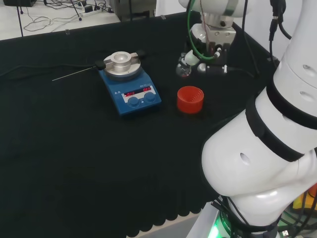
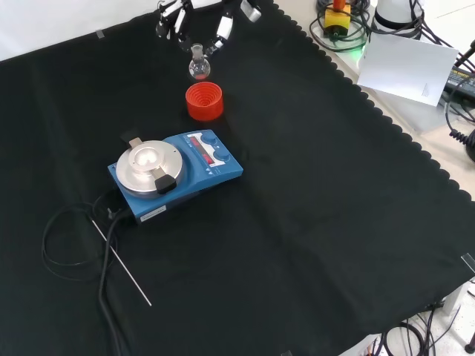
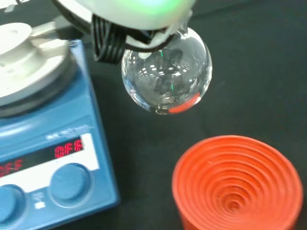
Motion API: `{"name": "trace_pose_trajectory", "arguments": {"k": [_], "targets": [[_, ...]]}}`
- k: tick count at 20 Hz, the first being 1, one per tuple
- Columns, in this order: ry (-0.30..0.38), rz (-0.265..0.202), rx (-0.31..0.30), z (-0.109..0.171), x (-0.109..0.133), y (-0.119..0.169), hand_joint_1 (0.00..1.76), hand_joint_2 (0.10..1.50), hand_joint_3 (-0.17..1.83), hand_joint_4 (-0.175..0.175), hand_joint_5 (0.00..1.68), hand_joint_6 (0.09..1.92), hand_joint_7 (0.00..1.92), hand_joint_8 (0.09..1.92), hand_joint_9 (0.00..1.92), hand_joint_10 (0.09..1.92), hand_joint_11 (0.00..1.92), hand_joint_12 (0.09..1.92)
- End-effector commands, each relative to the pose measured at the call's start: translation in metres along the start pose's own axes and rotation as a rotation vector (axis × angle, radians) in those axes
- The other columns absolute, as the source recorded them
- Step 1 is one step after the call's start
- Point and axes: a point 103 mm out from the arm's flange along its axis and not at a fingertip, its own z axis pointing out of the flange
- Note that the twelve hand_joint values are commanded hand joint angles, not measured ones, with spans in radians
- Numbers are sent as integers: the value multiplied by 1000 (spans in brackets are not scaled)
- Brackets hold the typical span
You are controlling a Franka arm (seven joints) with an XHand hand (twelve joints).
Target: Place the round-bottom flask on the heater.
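Observation:
The clear round-bottom flask (image 2: pixel 199 67) hangs by its neck from the hand (image 2: pixel 223 30), whose fingers close on the neck from both sides. It is just above and slightly behind the empty red ribbed stand (image 2: pixel 204 101). In the head view the flask (image 1: pixel 184 70) sits under the hand (image 1: pixel 208 49), up and left of the stand (image 1: pixel 190 99). The blue heater (image 2: pixel 194 165) with its round silver plate (image 2: pixel 145 162) stands nearer the camera in the front view, left of the stand in the head view (image 1: pixel 130 89). Close up, the flask's bulb (image 3: pixel 165 72) floats between heater (image 3: pixel 48 148) and stand (image 3: pixel 237 184).
A thin metal rod (image 2: pixel 122 263) and the heater's black cable (image 2: pixel 67 245) lie on the cloth beside the heater. The arm's big white links (image 1: pixel 277 124) take up the head view's right. A sheet of paper (image 2: pixel 404 67) and cables lie beyond the cloth's scalloped edge.

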Motion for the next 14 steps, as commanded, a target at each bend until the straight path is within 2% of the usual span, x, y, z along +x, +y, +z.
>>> {"name": "trace_pose_trajectory", "arguments": {"k": [1, 6, 14], "targets": [[1, -25, 0, -13, 29, 19, 1138, 644, 852, -61, 1112, 1046, 277, 679, 572, 631, 146, 1406], [17, -47, 13, -20, 50, 48, 1139, 642, 854, -63, 1113, 1045, 277, 679, 571, 632, 146, 1407], [0, -124, 28, -16, 88, 101, 1140, 640, 857, -67, 1114, 1045, 277, 680, 571, 633, 146, 1408]]}}
